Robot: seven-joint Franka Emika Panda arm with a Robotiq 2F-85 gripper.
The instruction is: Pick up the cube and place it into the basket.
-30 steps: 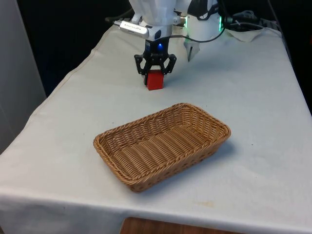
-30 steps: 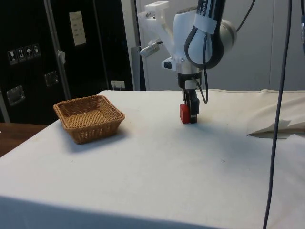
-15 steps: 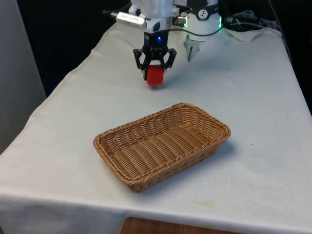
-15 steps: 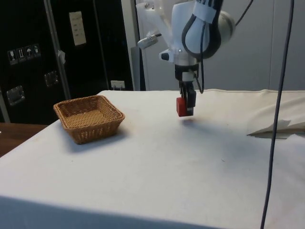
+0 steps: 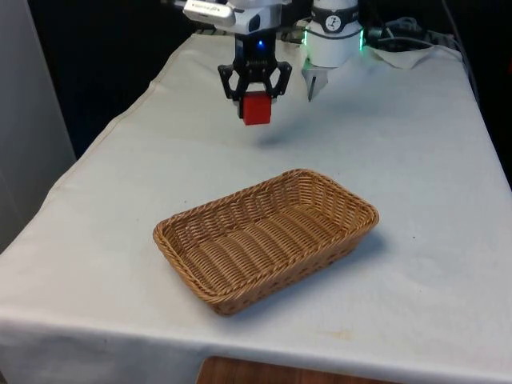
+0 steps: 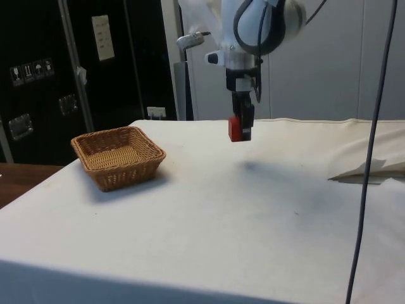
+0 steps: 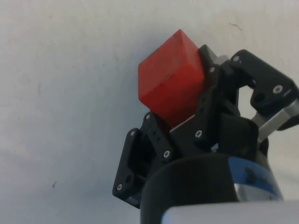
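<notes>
The red cube [image 5: 256,108] hangs in the air above the white cloth, clamped between the black fingers of my gripper [image 5: 255,98], which is shut on it. In the side view the red cube [image 6: 236,128] is well clear of the table, its shadow lying on the cloth below, with the gripper [image 6: 240,123] just above it. The wrist view has the red cube [image 7: 171,80] tilted between the fingers [image 7: 212,93]. The wicker basket [image 5: 336,232] sits nearer the table's front edge, lower in the front view; in the side view the basket [image 6: 118,156] lies to the left of the gripper.
A crumpled fold of white cloth [image 6: 370,170] lies at the side view's right. A black cable [image 6: 373,126] hangs down there. The table's edge [image 5: 120,128] runs along the front view's left.
My gripper has risen with the red cube, from resting on the cloth one second ago to hanging well above it now. The basket has not moved.
</notes>
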